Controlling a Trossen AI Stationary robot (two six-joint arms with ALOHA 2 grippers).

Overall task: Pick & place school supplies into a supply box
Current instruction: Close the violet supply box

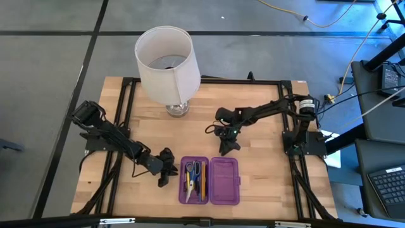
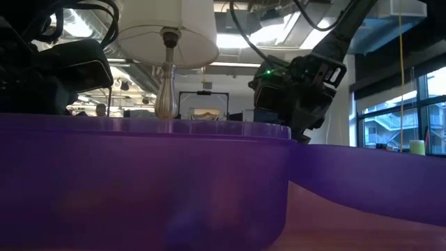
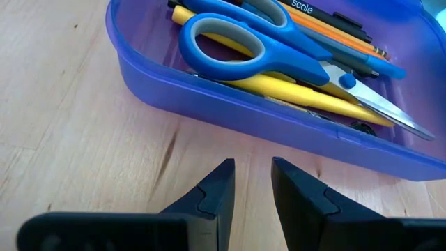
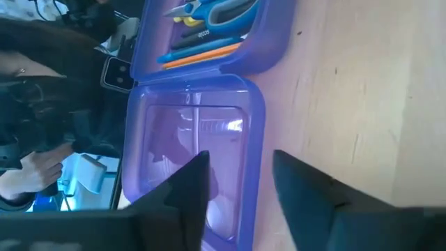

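Flat translucent purple plastic supply box lies open at lower centre of the wooden bench, blue-handled scissors, yellow pencils inside. White-shaded lamp stands upper left. Left end effector, slightly parted, empty, beside the box; right end effector, open, empty, above it. Low view mostly blocked by purple wall.

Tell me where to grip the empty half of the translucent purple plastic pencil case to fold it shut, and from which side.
Grip the empty half at its free long edge, the side away from the hinge and the filled half. It lies flat and open, so the right gripper, open above the table behind it, should probably come down there and hook under the rim.
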